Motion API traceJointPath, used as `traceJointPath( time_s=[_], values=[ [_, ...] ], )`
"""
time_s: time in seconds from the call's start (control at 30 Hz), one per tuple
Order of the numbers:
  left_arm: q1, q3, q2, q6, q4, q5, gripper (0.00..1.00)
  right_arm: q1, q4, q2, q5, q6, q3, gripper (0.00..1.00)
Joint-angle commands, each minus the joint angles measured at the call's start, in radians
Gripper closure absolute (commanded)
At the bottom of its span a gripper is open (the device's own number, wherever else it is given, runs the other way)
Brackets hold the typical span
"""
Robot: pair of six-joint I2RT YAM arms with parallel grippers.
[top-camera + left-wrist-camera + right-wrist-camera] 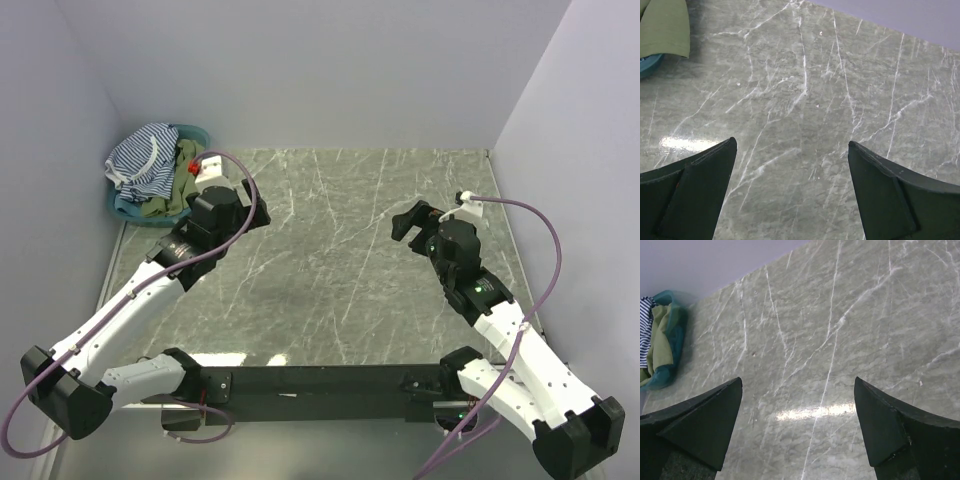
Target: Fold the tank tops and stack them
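Marble table, pale walls. Heap of tank tops stuffed in basin, upper left of top view, striped one on top, olive below. Left gripper spread wide, empty, near basin. Right gripper same, over table's right side.

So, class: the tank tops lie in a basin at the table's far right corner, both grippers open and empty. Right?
No: the top view shows the basin with the tank tops at the table's far left corner. The left gripper and right gripper are open and empty.
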Motion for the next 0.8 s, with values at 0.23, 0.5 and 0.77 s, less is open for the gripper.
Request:
traceJointPath(
  time_s=[0.23, 0.5, 0.77],
  values=[
    [0.027, 0.056, 0.010, -0.029, 0.026, -0.007, 0.01, -0.005, 0.008, -0.023, -0.010, -0.037, 0.008, 0.01],
    [0.263, 0.309, 0.223, -0.108, -0.041, -0.071, 0.01, -0.005, 0.041, 0.042, -0.101, -0.038, 0.015, 0.02],
    [0.594, 0.521, 0.481, -0.144, -0.033, -0.085, 0.05, -0.006, 0.113, 0.138, -0.239, -0.007, 0.006, 0.04]
  ],
)
